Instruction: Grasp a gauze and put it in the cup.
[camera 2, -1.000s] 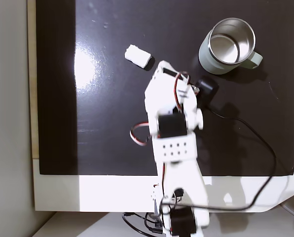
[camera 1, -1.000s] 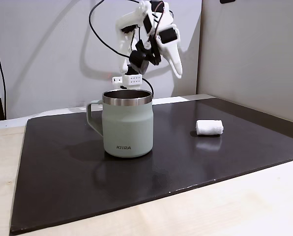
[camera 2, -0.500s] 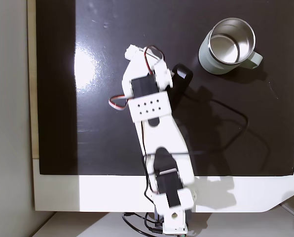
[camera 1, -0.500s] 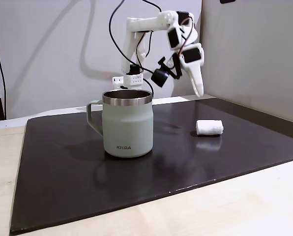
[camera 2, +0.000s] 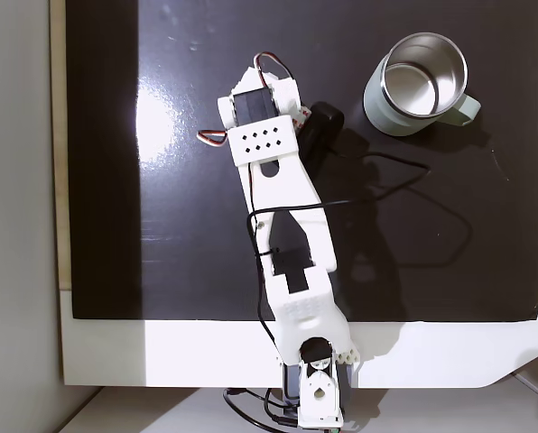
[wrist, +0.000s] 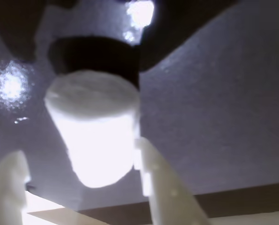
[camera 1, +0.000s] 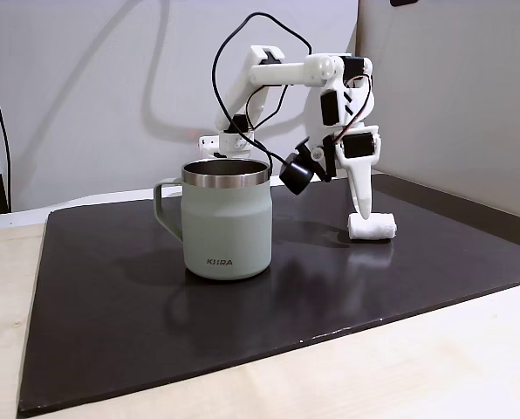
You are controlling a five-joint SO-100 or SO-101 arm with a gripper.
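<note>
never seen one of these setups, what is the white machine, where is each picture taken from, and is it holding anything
The white machine is a small plastic robot arm with a two-finger gripper at its end. One fixed camera looks across the table from the side, another looks straight down, and a third rides on the arm's wrist, looking past the gripper's white fingers.

On the glossy black mat stand a pale sage-green mug with a steel rim and a small white roll of gauze.

Nothing is held. In the wrist view the gripper is open, its fingers apart either side of the gauze, which lies on the mat.
</note>
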